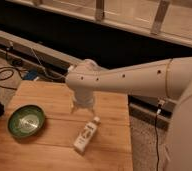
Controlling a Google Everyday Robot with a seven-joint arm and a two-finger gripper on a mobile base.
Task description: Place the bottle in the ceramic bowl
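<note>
Bottle: white, lying on its side on the wooden table, cap pointing far, right of centre; not yet bowled.
Ceramic bowl: green, empty, near the left edge, well apart; bare board between gives room for a carry.
Gripper: hangs just beyond the cap, fingers apparently apart, holding nothing, likely placed to descend for a grasp.

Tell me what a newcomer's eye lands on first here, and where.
The big white arm reaches in from the right, its open end effector hanging over the wooden table. Just nearer the camera the bottle lies on its side. The ceramic bowl sits at the table's left.
</note>
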